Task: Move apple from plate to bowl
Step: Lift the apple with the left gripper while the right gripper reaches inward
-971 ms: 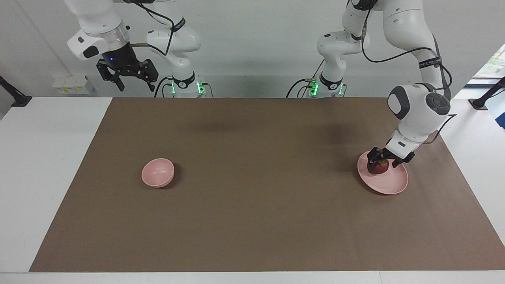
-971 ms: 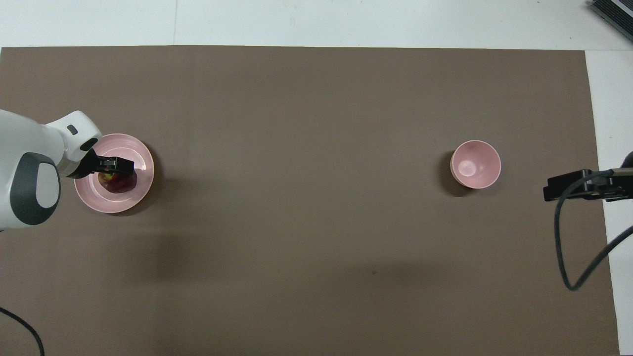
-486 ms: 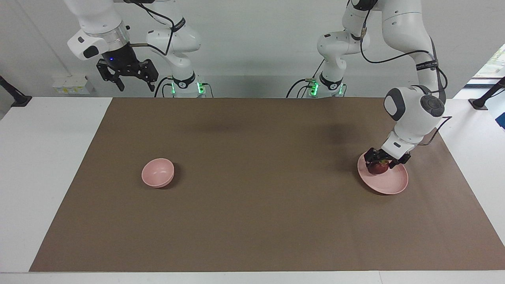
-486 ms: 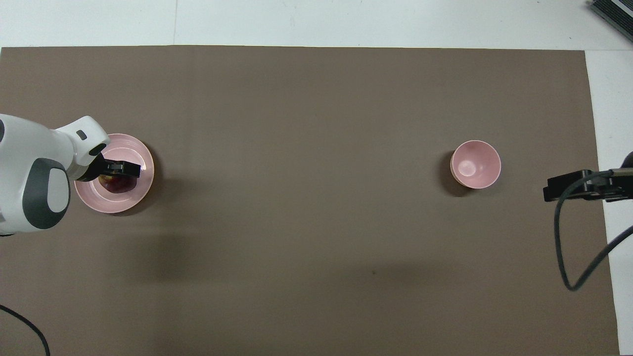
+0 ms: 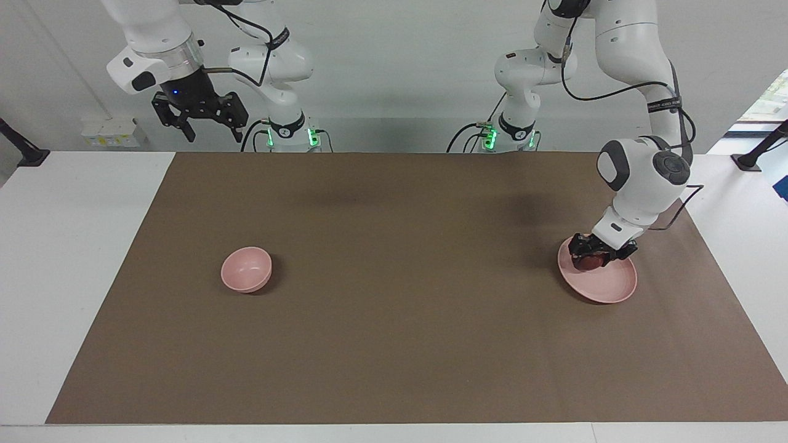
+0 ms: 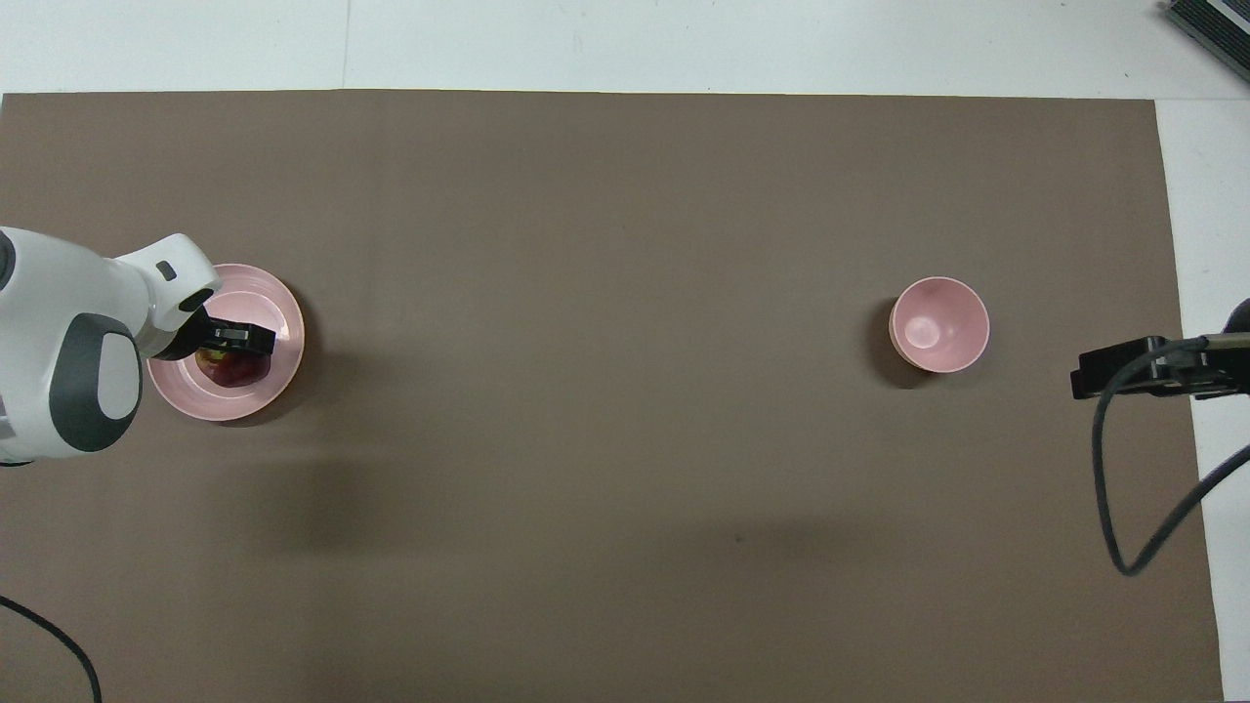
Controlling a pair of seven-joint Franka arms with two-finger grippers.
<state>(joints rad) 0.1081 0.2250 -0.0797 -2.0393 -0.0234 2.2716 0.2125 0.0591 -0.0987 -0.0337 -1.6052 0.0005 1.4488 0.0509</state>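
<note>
The apple (image 5: 592,261) sits on the plate (image 5: 606,286), on the part of the plate nearest the robots, and the plate lies at the left arm's end of the brown mat (image 5: 394,320). The bowl (image 5: 246,269) stands on the same mat, well apart from the plate, toward the right arm's end of the table and empty. Judging from this spread, the apple has to be lifted clear of the plate's low rim and carried the length of the mat, so nothing of the move is done yet.

The left gripper (image 5: 596,256) is down over the plate with its wrist leaning in from the left arm's end of the table, which puts a dark finger on either side of the apple. The overhead view shows the same: the left gripper (image 6: 229,344) covers the part of the plate where the apple (image 6: 232,368) peeks out from under it. The fingers look drawn in against the fruit, gripping it low, just above the plate. Whether the apple has left the plate's surface I cannot tell; it appears to rest on it or only just above.

The right gripper (image 5: 203,123) waits high up at the right arm's end of the table, nowhere near the plate. Its fingers are spread apart and hold nothing. It seems parked there to leave the path from the plate to the bowl free.
</note>
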